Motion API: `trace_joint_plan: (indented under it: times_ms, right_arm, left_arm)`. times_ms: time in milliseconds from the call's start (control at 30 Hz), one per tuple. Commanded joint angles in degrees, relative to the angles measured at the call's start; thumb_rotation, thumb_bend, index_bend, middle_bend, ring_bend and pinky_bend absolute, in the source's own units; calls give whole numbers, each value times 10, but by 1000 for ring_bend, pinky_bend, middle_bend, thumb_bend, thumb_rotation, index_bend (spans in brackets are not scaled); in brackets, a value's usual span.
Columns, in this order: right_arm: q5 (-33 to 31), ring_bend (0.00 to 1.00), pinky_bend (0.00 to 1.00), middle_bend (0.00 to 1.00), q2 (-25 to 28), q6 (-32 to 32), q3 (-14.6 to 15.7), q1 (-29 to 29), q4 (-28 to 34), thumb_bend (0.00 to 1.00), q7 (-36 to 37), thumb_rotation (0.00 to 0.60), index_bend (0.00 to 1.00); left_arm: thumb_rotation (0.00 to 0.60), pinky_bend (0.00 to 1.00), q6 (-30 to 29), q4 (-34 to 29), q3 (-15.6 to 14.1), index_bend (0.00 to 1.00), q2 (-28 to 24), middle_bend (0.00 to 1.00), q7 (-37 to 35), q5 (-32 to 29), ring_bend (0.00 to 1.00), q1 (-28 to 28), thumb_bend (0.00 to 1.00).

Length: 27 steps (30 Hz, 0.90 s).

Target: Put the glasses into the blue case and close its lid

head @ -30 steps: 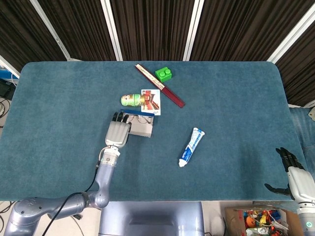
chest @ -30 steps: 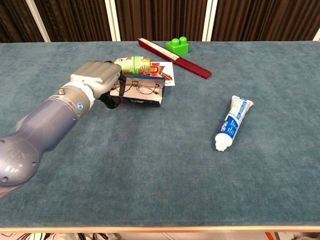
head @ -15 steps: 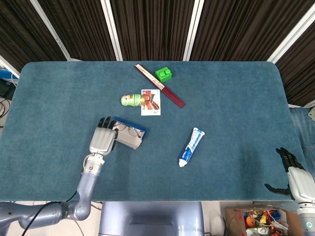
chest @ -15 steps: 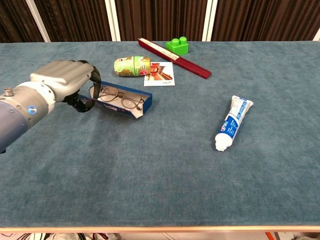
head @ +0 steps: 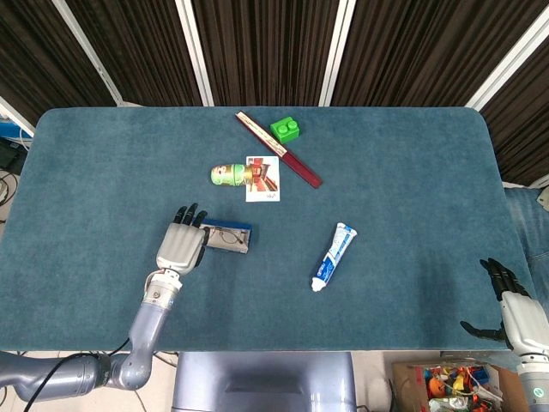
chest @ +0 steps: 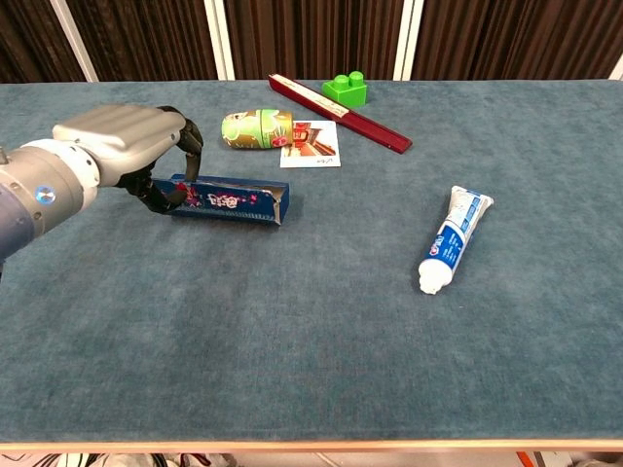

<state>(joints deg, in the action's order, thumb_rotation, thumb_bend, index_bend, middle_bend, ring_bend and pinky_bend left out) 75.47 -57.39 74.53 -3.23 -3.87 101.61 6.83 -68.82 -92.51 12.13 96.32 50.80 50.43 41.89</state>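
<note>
The blue case (head: 228, 238) lies on the teal table (head: 403, 172), left of centre. The glasses (head: 220, 233) show inside it in the head view. In the chest view only the case's patterned blue side (chest: 229, 202) shows, and the glasses are hidden behind it. My left hand (head: 180, 246) grips the case's left end, its fingers (chest: 180, 161) curled over the rim. At the table's near right corner, off the edge, my right hand (head: 513, 302) holds nothing and its fingers are spread apart.
A green can (head: 228, 175) and a picture card (head: 262, 178) lie just beyond the case. A dark red stick (head: 279, 150) and a green brick (head: 285, 130) sit further back. A toothpaste tube (head: 334, 256) lies to the right of the case.
My left hand has drawn the case with the glasses away from the can and card, towards the left and nearer edge. The case has turned upright, its open side facing up. The right hand is still.
</note>
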Motion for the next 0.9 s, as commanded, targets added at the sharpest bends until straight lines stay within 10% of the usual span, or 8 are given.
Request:
trace_joint_plan:
  times_ms: [33, 900]
  right_arm:
    - [-1, 36, 178, 0, 1, -1, 0, 0, 1, 207, 0, 600, 0]
    - [-7, 36, 178, 0, 3, -8, 1, -2, 5, 208, -2, 600, 0]
  left_arm:
    - [600, 90, 18, 9, 12, 562, -2, 160, 9, -13, 19, 17, 421]
    - [600, 85, 65, 98, 48, 564, 23, 159, 0, -110, 19, 85, 420]
